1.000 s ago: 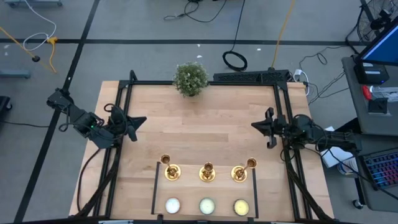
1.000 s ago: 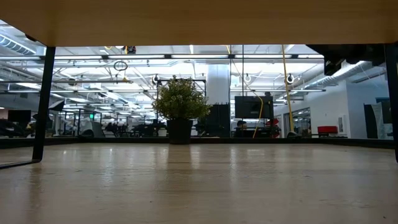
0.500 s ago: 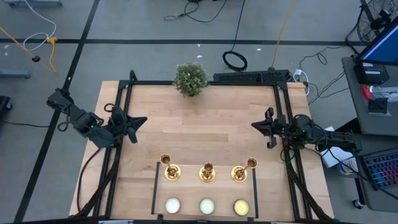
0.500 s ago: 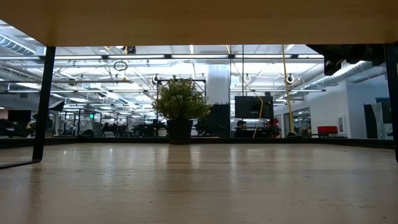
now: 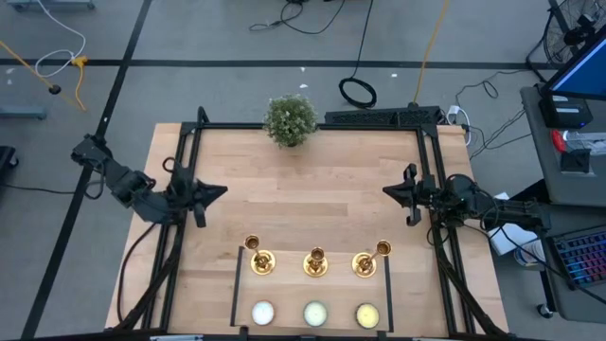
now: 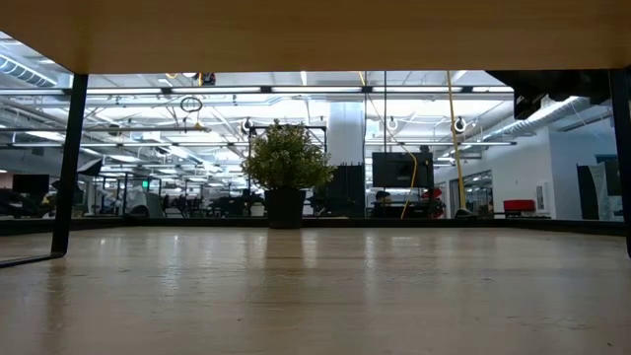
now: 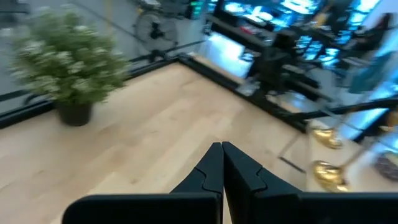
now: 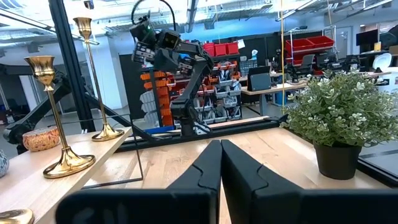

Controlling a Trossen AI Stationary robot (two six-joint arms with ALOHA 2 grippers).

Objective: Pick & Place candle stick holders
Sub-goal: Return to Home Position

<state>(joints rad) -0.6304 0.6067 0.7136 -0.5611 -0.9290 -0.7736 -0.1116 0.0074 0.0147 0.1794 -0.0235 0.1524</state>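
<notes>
Three gold candle stick holders (image 5: 262, 262) (image 5: 315, 263) (image 5: 364, 264) stand upright on their round bases in a row near the table's front edge. The right wrist view shows two of them (image 8: 55, 124) (image 8: 94, 81), and the left wrist view shows them blurred (image 7: 328, 175). My left gripper (image 5: 221, 189) hovers shut at the table's left side, pointing toward the right edge. My right gripper (image 5: 386, 189) hovers shut at the right side, pointing left. Both stay well back from the holders, and nothing is between their fingers (image 7: 222, 151) (image 8: 220, 148).
A bushy potted plant (image 5: 290, 119) stands at the middle of the far edge. Three flat round candles (image 5: 262, 313) (image 5: 315, 313) (image 5: 366, 314) lie in front of the holders. Thin black bars (image 5: 235, 284) (image 5: 388, 289) flank that group. The black frame (image 5: 180, 161) runs along the table's sides.
My left gripper has rolled about its own axis and tipped a little while staying over the same spot at the left side. It stays shut. The right arm and the holders have not moved.
</notes>
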